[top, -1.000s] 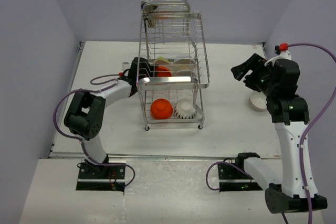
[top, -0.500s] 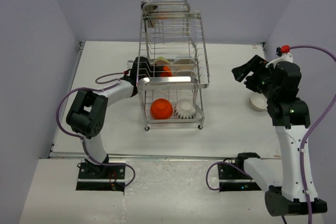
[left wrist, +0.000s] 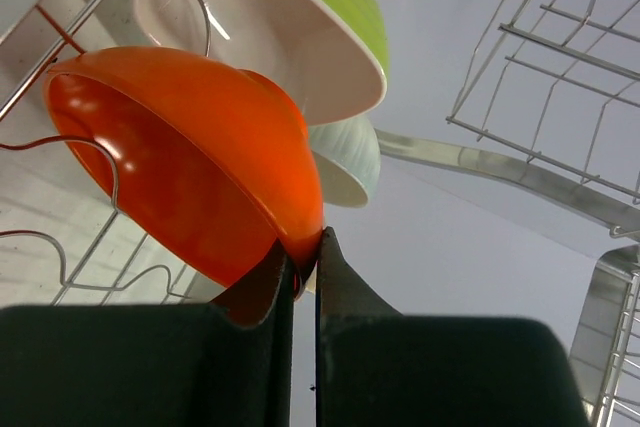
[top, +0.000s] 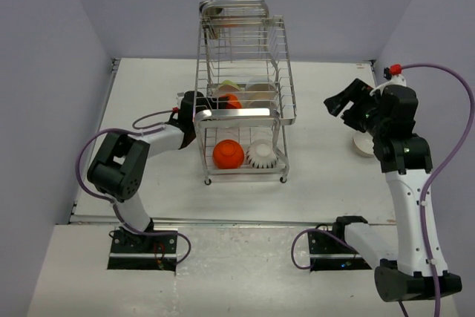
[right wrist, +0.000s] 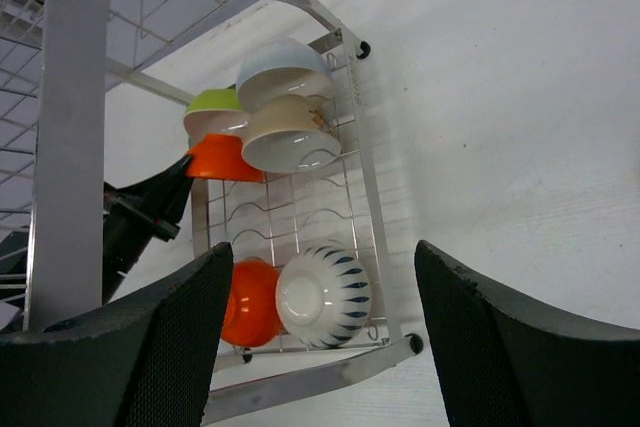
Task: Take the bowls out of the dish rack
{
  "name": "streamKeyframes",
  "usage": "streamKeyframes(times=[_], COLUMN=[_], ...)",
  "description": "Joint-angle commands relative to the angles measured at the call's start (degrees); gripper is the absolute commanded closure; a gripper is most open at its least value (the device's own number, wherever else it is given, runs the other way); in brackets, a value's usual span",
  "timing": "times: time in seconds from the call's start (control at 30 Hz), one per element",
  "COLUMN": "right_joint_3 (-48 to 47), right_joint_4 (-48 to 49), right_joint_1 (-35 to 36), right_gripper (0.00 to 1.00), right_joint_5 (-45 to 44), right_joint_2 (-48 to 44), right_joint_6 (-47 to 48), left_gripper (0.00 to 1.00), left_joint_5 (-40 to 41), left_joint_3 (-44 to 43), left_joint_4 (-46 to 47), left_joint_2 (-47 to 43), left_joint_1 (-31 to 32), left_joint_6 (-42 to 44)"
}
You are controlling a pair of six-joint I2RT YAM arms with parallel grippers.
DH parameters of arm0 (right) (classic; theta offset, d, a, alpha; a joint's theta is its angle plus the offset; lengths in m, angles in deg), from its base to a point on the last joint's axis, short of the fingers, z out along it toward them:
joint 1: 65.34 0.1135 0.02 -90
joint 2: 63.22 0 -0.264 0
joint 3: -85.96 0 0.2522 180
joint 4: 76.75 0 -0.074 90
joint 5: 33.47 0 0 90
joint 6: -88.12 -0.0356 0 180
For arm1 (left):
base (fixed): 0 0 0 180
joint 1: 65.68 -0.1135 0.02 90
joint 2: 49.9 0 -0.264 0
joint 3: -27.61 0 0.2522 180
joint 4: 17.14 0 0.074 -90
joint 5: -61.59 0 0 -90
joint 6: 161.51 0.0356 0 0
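My left pincer (left wrist: 305,247) is closed on the rim of the orange bowl (left wrist: 190,167), one finger inside the lip and one outside, with only the thickness of the rim between them. In my left wrist view that bowl stands on edge among the wires, a green-sided bowl (left wrist: 290,17) leaning just behind it and a pale bowl (left wrist: 350,162) peeping out past both. The top view shows only part of this grip: there my left pincer (top: 194,109) is half hidden where it reaches into the left side of the dish rack (top: 237,113), which stands in the middle of the table (top: 148,183), a little toward the far edge. That view does show the lower orange bowl (top: 228,154) and the ribbed bowl (top: 263,155) side by side at the front of the rack. Further right, my right pincer (top: 343,102) hangs in the air near the right edge, fingers spread wide and holding nothing, above a white bowl (top: 364,144) sitting on the table by that edge. My right wrist view looks back at the rack and catches a cream bowl (right wrist: 290,137) beside the held one, but not the white bowl.
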State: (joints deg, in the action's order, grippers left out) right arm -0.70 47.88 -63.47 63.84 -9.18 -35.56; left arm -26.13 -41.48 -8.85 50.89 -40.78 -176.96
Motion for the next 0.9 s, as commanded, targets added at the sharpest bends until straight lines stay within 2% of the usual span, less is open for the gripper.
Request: streamKeyframes(times=[0.0, 0.2, 0.37, 0.63, 0.87], right_joint_3=[0.7, 1.3, 2.5, -0.8, -0.5], right_joint_4=[2.6, 3.6, 6.4, 7.7, 7.3], right_joint_1=[0.2, 0.2, 0.2, 0.2, 0.2], right_gripper=[0.26, 0.26, 0.26, 0.26, 0.28], right_joint_5=[2.3, 4.3, 10.3, 12.6, 17.1], right_joint_2=[1.2, 3.0, 5.8, 9.9, 12.6], right_joint_6=[-1.4, -2.5, -5.6, -8.6, -11.9], left_gripper=[1.0, 1.0, 1.0, 1.0, 1.0], left_joint_5=[-2.0, -6.4, -9.9, -17.2, -18.5], left_joint_3=[2.9, 8.4, 12.7, 13.1, 15.5], left_joint_4=[2.3, 10.8, 20.6, 33.7, 31.2], left_joint_2=[-5.1, -9.5, -11.0, -4.7, -8.5], left_joint_1=[-1.6, -4.3, -6.9, -9.2, -11.4], left_joint_6=[1.9, 3.5, 2.4, -1.5, 0.5])
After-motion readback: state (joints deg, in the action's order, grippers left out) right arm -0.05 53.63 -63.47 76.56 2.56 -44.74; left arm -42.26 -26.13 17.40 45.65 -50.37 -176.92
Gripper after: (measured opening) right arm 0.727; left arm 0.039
